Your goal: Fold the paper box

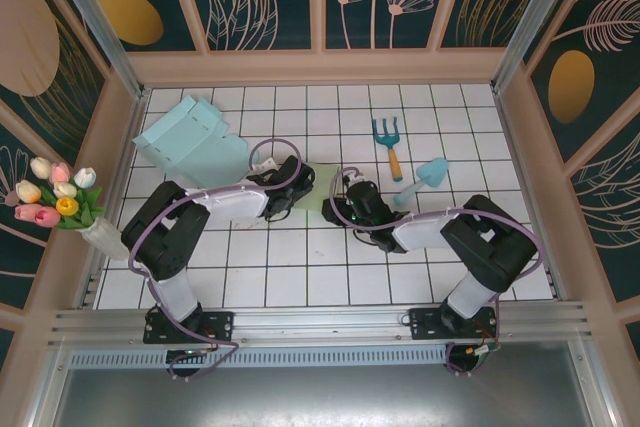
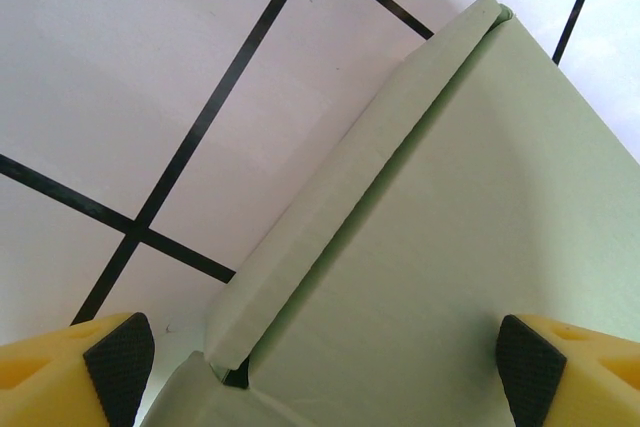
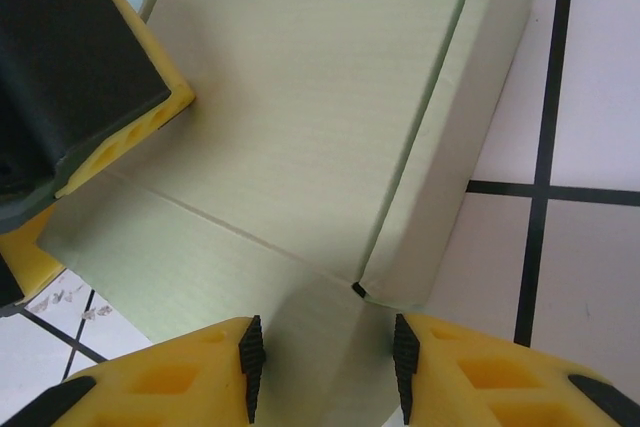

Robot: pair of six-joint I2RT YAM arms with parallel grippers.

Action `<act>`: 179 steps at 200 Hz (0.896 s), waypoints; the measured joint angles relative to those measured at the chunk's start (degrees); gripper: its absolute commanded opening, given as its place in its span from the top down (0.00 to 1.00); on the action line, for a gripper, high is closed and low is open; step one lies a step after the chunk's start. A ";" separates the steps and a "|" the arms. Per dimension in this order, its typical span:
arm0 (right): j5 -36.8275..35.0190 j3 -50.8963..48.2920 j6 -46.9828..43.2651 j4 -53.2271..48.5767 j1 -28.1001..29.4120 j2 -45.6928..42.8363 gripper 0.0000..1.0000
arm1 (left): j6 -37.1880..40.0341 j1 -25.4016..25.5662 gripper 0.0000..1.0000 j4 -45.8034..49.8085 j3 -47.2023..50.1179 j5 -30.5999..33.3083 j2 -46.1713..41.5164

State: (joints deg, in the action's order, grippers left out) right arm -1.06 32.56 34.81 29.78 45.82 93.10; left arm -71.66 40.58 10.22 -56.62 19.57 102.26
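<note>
Fingers of the right gripper [image 3: 325,372] are held narrowly apart over a flap of the green paper box [image 3: 300,127]; a grip cannot be confirmed. The left gripper [image 2: 325,367] is spread wide across the box, mid-tabletop [image 1: 300,277]. The box could be dragged, or its raised wall [image 2: 340,207] flattened, if pressed unevenly.

The box [image 1: 318,205] is laid at the middle of the desk [image 1: 300,277], with the left jaws at its left and the right jaws at its right. The left jaws are spread wide over its left part, and its near edge is straddled by the right jaws. A second box [image 1: 190,137] is placed behind and to the left. A rake [image 1: 388,142] and a scoop [image 1: 425,179] are set behind and to the right, the rake farther back. A vase [image 1: 100,237] is stood at the desk's left edge.
</note>
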 measured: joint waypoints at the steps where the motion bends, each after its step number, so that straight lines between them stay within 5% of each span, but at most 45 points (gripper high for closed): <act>1: 0.00 0.00 0.09 0.00 0.00 0.00 0.58 | 0.00 0.00 0.10 0.00 0.00 0.00 0.00; 179: 0.66 -1.51 0.42 2.14 0.68 -0.07 0.63 | -0.02 0.00 0.10 0.07 0.00 0.04 -0.07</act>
State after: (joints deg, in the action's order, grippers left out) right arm -0.40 31.05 35.22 31.92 46.50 93.03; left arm -71.68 40.58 10.28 -56.62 19.62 102.19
